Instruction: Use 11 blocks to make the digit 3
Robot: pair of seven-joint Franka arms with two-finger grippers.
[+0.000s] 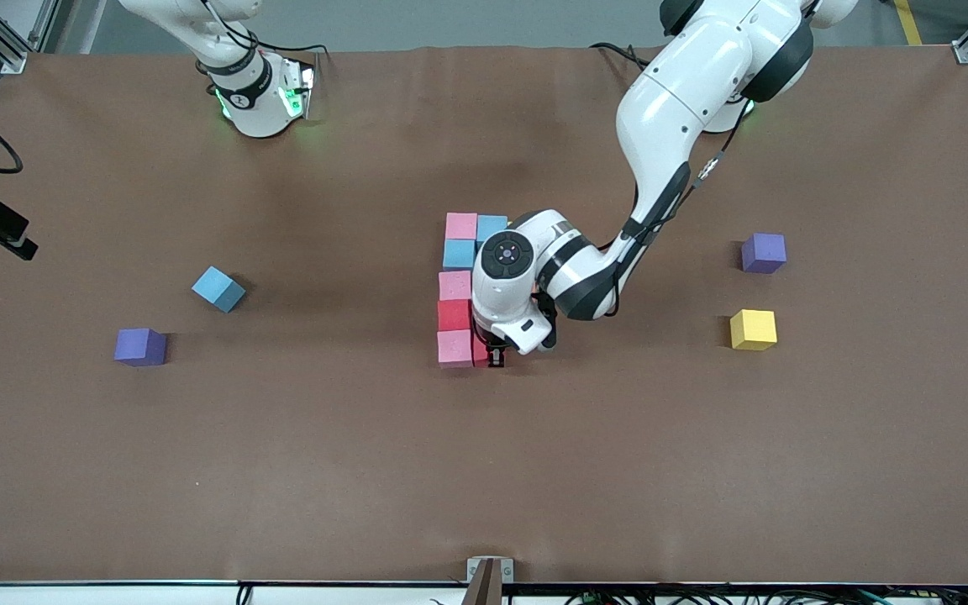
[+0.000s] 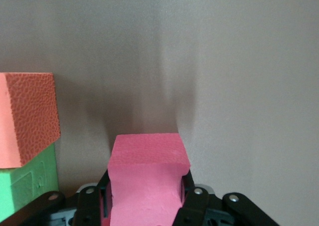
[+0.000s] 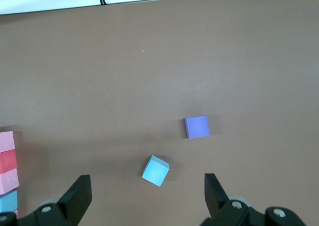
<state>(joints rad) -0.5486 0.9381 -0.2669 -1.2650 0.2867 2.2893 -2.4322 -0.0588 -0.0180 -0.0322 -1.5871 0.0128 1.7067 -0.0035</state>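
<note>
The brown table (image 1: pixel 484 470) fills almost the whole front view; its lower half is bare, and a small metal bracket (image 1: pixel 489 570) sits at the bottom edge in the middle. In the centre of the frame the left gripper (image 1: pixel 497 356) is low at the table and clamps a red block (image 2: pixel 145 178), just beside the nearest pink block (image 1: pixel 454 348) of the column of blocks (image 1: pixel 455 290). The left arm covers the blocks beside this column; the left wrist view shows an orange block (image 2: pixel 27 117) and a green block (image 2: pixel 25 183) there. At mid-left lie a purple cube (image 1: pixel 140 346) and a light blue block (image 1: pixel 218 289). At mid-right lie a yellow block (image 1: pixel 753 329) and a second purple cube (image 1: pixel 763 253). The right gripper (image 3: pixel 147 196) waits at the upper left, jaws spread wide and holding nothing.
</note>
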